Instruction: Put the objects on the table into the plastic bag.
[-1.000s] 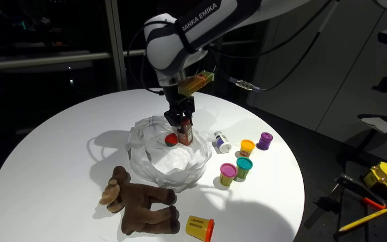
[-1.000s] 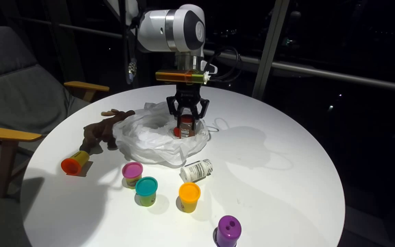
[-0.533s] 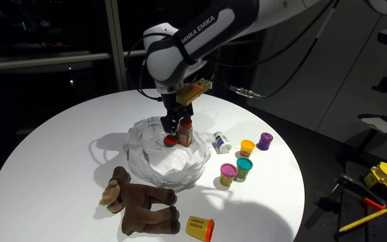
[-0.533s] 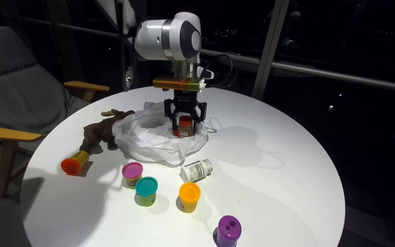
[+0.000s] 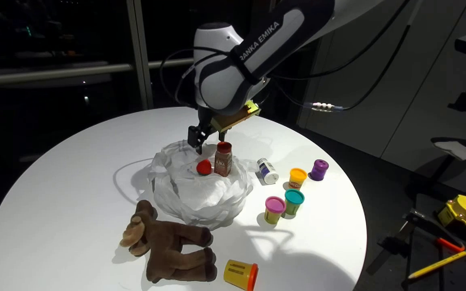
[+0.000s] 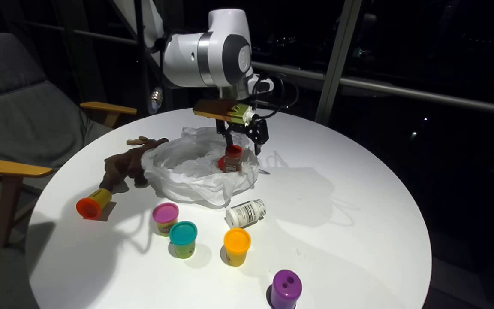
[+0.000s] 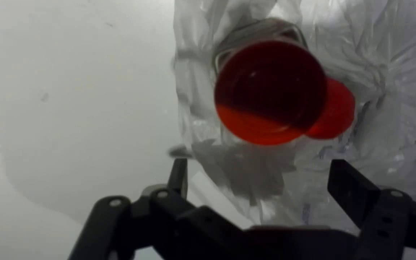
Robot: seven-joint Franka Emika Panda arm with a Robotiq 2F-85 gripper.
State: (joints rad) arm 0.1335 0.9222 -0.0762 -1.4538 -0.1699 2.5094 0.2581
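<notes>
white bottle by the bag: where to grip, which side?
Mid-body of the white bottle, likely best from straight above, pinching across its width: it lies on its side on the table, rounded flank up. The plastic bag sits close, so coming from that side might snag it.

A yellow pencil (image 5: 439,264) lies near a red-topped yellow box (image 5: 464,213), and a grey armchair (image 6: 24,111) stands elsewhere.

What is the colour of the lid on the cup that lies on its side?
Orange; the lid shows best in an exterior view.
</notes>
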